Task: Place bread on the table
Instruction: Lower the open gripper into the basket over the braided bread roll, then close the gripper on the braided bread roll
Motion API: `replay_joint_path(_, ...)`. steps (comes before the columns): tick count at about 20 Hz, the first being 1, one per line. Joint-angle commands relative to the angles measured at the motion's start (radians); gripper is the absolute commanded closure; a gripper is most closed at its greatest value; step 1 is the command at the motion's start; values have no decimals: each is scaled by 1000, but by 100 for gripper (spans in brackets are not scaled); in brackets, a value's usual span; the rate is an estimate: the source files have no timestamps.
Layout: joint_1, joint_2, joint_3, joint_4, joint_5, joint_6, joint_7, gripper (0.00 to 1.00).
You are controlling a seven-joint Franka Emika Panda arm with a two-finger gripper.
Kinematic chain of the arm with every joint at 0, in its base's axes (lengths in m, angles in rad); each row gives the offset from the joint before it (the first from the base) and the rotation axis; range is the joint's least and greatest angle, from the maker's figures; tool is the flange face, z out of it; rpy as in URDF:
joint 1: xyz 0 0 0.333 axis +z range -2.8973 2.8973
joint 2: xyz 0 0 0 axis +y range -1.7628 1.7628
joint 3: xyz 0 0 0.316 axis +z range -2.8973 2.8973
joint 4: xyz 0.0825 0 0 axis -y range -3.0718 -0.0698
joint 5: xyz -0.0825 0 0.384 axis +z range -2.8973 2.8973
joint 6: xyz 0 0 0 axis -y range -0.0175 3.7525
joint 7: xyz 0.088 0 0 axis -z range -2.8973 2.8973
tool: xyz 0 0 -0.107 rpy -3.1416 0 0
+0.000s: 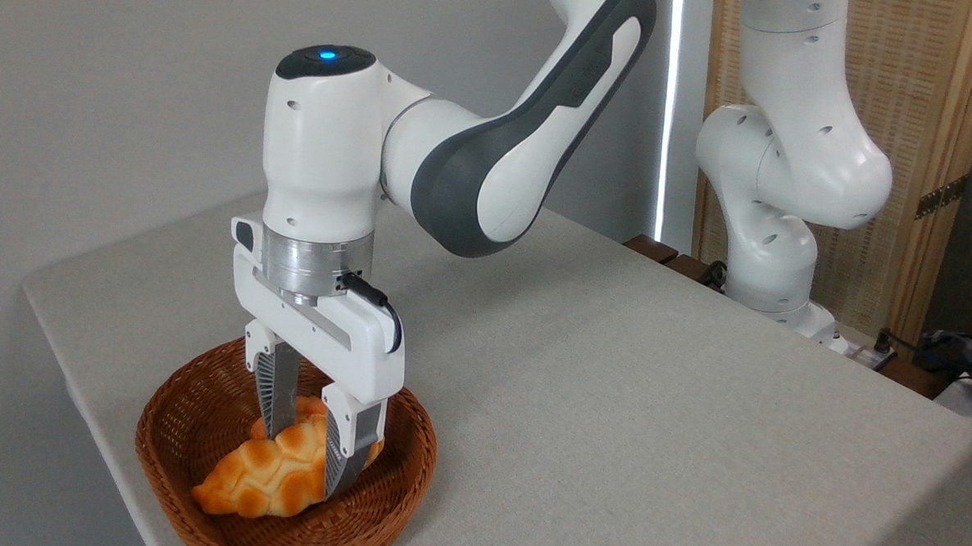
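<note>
The bread, a glossy golden braided loaf, lies in a brown wicker basket at the table's front left corner. My gripper points straight down into the basket and stands open, with its fingers set wide. One finger is behind the loaf and the other is in front of it, both close against the crust. The loaf's right end shows past the front finger. The loaf rests on the basket floor.
The grey cloth table top stretches to the right and back of the basket. The arm's white base stands at the table's far right edge, with cables and a wooden screen behind it. The basket sits near the table's left edge.
</note>
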State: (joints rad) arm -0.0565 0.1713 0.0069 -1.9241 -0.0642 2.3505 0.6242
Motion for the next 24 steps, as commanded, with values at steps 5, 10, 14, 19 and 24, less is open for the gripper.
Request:
replay_joint_path(5,-2,20,2,5,-71,18,0,56)
replay_joint_path(10,-2,20,2,5,-69,15,2,58)
replay_joint_path(14,-2,19,2,10,-69,10,0,58)
replay_joint_path(19,-3,7,11,20,-69,-10,-4,58)
replay_joint_path(24,-2,-56,38,155,-68,-270,0,57)
